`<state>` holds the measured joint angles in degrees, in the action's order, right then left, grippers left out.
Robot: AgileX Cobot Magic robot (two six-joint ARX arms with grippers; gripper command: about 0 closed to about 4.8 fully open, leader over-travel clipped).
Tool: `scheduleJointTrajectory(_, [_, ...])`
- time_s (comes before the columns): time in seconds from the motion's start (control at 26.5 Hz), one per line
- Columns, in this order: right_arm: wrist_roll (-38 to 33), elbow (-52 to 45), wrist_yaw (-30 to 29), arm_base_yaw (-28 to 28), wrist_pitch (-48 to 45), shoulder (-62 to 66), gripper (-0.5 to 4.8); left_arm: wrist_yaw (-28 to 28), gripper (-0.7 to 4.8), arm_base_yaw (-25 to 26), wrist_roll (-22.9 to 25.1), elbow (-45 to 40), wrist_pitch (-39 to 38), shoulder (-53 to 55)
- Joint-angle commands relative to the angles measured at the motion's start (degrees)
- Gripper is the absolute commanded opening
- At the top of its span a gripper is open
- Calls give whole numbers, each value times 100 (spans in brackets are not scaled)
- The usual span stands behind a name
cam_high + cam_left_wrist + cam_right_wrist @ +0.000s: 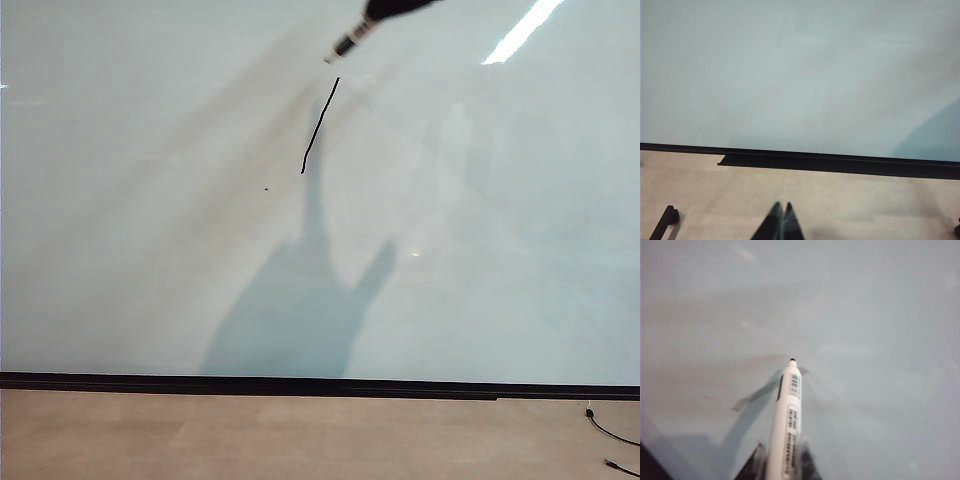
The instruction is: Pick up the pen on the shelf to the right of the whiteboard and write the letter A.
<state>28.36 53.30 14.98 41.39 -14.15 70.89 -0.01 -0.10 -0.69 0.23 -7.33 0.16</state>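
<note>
White pen [788, 415] juts from the right gripper [782, 457], clamped between its fingers, tip just above a single black stroke [320, 125] on the whiteboard [150, 200]. The left gripper [781, 212], fingers together, holds nothing over the table [865, 200].

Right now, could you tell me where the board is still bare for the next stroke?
The glossy pale whiteboard is bare left, right and below the single black stroke. Only the top centre is busy, where the right pincer holds the slim white pen.
</note>
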Motion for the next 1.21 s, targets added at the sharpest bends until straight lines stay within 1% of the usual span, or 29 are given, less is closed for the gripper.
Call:
scheduleJointTrajectory(0.04, [20, -52, 186, 197, 31, -157, -3, 20, -4, 0, 22, 15, 52, 2])
scheduleJointTrajectory(0.15, [-337, -232, 195, 271, -31, -271, -4, 22, -5, 0, 22, 15, 55, 2])
scheduleJointTrajectory(0.23, [-721, -424, 116, 251, -330, -308, -4, 20, -5, 0, 22, 15, 55, 2])
scheduleJointTrajectory(0.3, [-1569, -822, -236, 114, -1180, -334, -4, 22, -4, 0, 24, 15, 52, 2])
scheduleJointTrajectory(0.34, [-2168, -1119, -409, 13, -1860, -332, -5, 22, -4, 0, 24, 15, 55, 2])
scheduleJointTrajectory(0.38, [-2490, -1318, -442, -35, -2295, -326, -5, 20, -5, 0, 22, 15, 52, 2])
scheduleJointTrajectory(0.49, [-3060, -1700, -422, -164, -3178, -232, -5, 22, -5, 0, 24, 15, 52, 2])
scheduleJointTrajectory(0.53, [-3353, -1759, -535, -293, -3335, -142, -4, 22, -4, 0, 24, 15, 52, 2])
scheduleJointTrajectory(0.57, [-3499, -1759, -719, -396, -3364, -85, -5, 20, -4, 0, 24, 15, 52, 2])
scheduleJointTrajectory(0.6, [-3705, -1757, -999, -551, -3486, 48, -5, 20, -4, 0, 24, 15, 52, 2])
scheduleJointTrajectory(0.76, [-3995, -1757, -1143, -688, -3773, 387, -5, 20, -4, 0, 24, 15, 55, 2])
scheduleJointTrajectory(0.83, [-4081, -1757, -1388, -782, -3926, 564, -4, 20, -4, 0, 24, 15, 52, 2])
scheduleJointTrajectory(1.21, [-4083, -1659, -1384, -863, -4166, 890, -4, 20, -4, 0, 22, 15, 52, 2])
